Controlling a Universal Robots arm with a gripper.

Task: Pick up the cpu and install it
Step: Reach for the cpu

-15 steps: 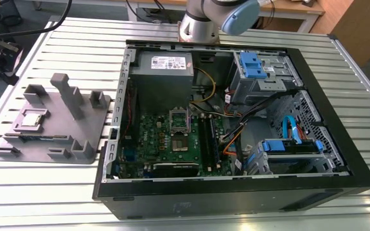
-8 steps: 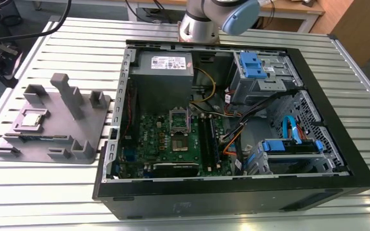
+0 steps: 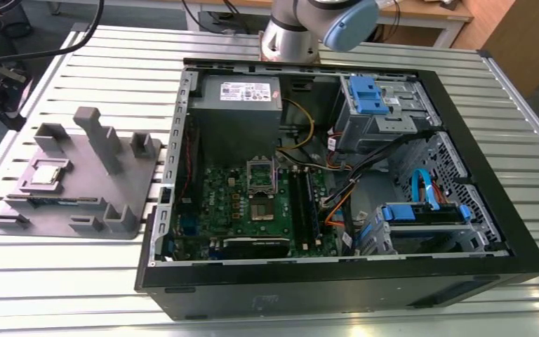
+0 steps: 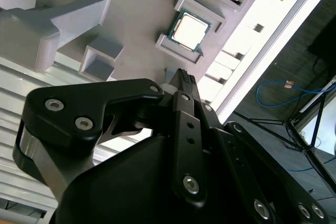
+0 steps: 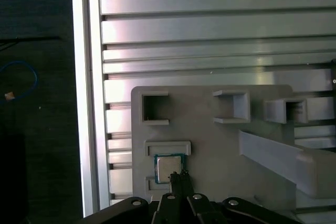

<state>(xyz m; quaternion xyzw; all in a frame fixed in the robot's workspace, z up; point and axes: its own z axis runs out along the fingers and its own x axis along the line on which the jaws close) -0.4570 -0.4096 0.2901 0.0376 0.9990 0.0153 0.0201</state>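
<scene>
The cpu (image 3: pixel 47 173) is a small square chip with a shiny metal top. It lies flat in a framed pocket of the grey plastic tray (image 3: pixel 143 186) at the exterior view's left. In both wrist views my black gripper (image 4: pixel 182 74) (image 5: pixel 178 174) is over the tray (image 4: pixel 136 14) (image 5: pixel 210 145), its thin fingertips pressed together with nothing between them. The tips point at the edge of the cpu (image 4: pixel 189 30) (image 5: pixel 167 166) but hover well above it; they do not touch it.
An open computer case (image 3: pixel 344 284) lies on the slatted metal table (image 3: pixel 64 281), with a green motherboard and its open socket (image 3: pixel 262 177) inside. Upright posts (image 3: pixel 101 140) rise from the tray. The table's edge (image 5: pixel 86 103) is near the tray.
</scene>
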